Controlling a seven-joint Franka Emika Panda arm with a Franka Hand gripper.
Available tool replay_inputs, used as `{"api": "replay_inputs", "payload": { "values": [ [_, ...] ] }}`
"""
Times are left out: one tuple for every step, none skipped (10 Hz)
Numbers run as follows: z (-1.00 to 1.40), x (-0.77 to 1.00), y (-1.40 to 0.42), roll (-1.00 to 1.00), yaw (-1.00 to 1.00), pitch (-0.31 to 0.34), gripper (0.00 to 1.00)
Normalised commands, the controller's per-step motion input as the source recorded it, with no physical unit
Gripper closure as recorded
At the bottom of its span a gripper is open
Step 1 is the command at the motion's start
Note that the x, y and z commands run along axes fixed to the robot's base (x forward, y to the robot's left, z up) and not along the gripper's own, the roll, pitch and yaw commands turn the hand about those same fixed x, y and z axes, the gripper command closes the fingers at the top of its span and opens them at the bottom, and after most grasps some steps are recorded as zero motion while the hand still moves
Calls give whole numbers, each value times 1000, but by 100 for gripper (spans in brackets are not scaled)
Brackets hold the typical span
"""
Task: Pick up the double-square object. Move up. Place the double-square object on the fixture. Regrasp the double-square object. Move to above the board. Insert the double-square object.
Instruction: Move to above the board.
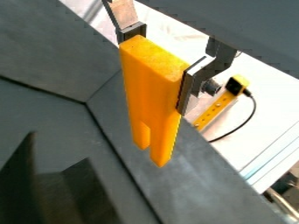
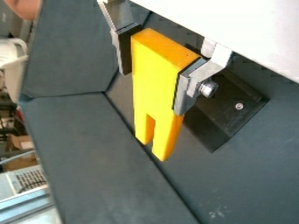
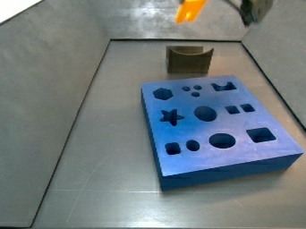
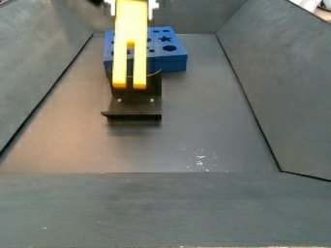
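My gripper [image 1: 160, 59] is shut on the double-square object [image 1: 152, 96], and its silver fingers clamp the upper end from both sides in both wrist views. The yellow block [image 2: 158, 96] hangs upright with the groove showing at its lower end. In a side view it hangs [image 4: 130, 48] in the air above the dark fixture [image 4: 134, 105]. Only its orange end [image 3: 189, 9] shows at the top edge of a side view, well above the notched fixture [image 3: 188, 60]. The blue board [image 3: 216, 121] with its dark shaped holes lies flat beside the fixture.
Sloping grey walls [image 4: 258, 87] enclose the dark floor. The fixture's base plate with a screw [image 2: 230, 109] lies under the gripper. A yellow cabled device [image 1: 233, 87] lies outside the bin on a white surface.
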Motion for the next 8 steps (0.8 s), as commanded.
{"api": "replay_inputs", "payload": {
  "values": [
    [1000, -165, 253, -30, -377, -103, 100],
    [1000, -158, 247, -35, -363, -35, 100],
    [1000, -157, 227, -32, -312, 33, 100],
    [875, -134, 189, -34, -281, 56, 100],
    [531, -80, 100, -48, -193, 104, 100],
    [395, -63, 71, -53, -161, 126, 100],
    [181, -388, -1000, -1000, -171, 131, 100],
    [154, -381, -1000, -1000, -159, 134, 100]
  ]
}}
